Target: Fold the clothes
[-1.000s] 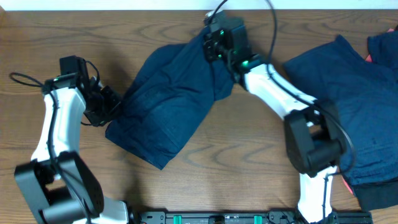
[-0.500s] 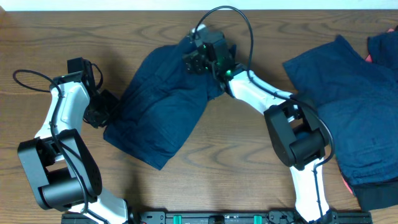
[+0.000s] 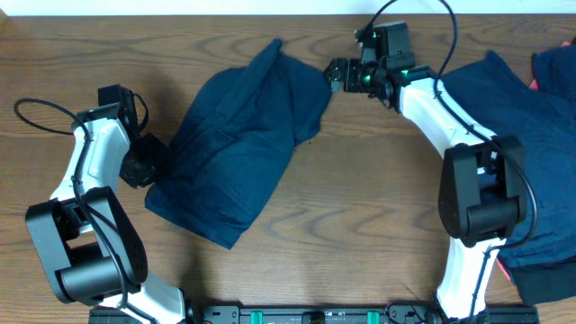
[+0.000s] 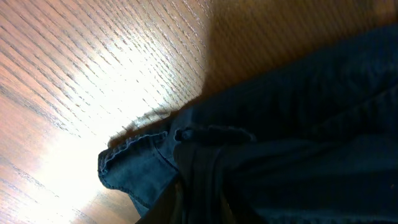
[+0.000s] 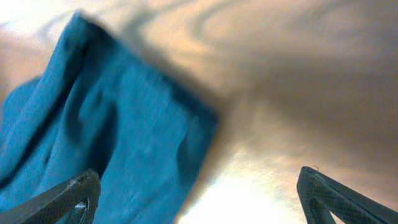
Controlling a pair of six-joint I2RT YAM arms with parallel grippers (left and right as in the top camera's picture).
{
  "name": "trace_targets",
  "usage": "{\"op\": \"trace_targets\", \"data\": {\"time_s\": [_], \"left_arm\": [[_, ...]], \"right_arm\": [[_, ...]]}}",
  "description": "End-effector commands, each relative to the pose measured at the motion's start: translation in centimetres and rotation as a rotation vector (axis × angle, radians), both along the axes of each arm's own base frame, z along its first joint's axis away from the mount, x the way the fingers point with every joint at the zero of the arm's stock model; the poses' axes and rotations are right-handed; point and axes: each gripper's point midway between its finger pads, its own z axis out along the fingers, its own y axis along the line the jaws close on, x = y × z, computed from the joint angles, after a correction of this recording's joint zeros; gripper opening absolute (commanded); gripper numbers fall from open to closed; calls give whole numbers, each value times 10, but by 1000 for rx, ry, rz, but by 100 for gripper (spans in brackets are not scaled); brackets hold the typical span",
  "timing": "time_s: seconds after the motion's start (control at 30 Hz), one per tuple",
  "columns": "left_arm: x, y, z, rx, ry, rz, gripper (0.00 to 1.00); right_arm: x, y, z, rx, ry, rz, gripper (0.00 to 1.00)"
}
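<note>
1. Since half a second ago the right gripper [image 3: 337, 75] has pulled back off the cloth (it sat over the garment's upper part then). It is now just past the upper-right edge, over bare wood.
2. Its fingers [image 5: 68, 194] are spread wide with nothing between them. The right wrist view shows the table [image 5: 298, 93] in the gap and blue cloth ahead, on the left finger's side.
3. The navy garment [image 3: 238, 144] lies just left of the right gripper and just right of the left gripper. It is wrinkled and bunched, with one corner peaking at the far end (that corner looks freer than before).
4. The left gripper [image 3: 144, 164] has hardly shifted and sits against the garment's lower-left edge. Its wrist view is filled by a hemmed corner [image 4: 134, 158] on wood. The jaws show only dimly there, so I cannot tell whether it has a grip.
5. The other navy clothes [image 3: 522, 153] lie behind the right gripper, past its forearm and apart from the middle garment.
</note>
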Motion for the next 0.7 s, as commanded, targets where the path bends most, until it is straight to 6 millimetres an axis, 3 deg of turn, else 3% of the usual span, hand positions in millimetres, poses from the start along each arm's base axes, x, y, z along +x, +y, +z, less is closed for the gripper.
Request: {"op": "trace_targets", "data": {"time_s": [0.0, 0.13, 0.27, 0.4, 0.53, 0.67], "left_arm": [[-5, 6, -3, 25, 25, 17, 17], [-6, 6, -3, 24, 27, 13, 17], [-8, 5, -3, 22, 36, 13, 17], [-9, 5, -3, 21, 40, 13, 17], [-10, 4, -3, 20, 43, 13, 17], [-10, 4, -3, 20, 42, 13, 17]], "right_arm": [[-20, 29, -32, 104, 123, 97, 99], [-25, 42, -58, 134, 167, 127, 98], [-15, 49, -81, 158, 164, 86, 97], [-6, 68, -94, 241, 139, 91, 89], [0, 86, -99, 292, 108, 87, 73], [3, 85, -96, 269, 89, 68, 13]]}}
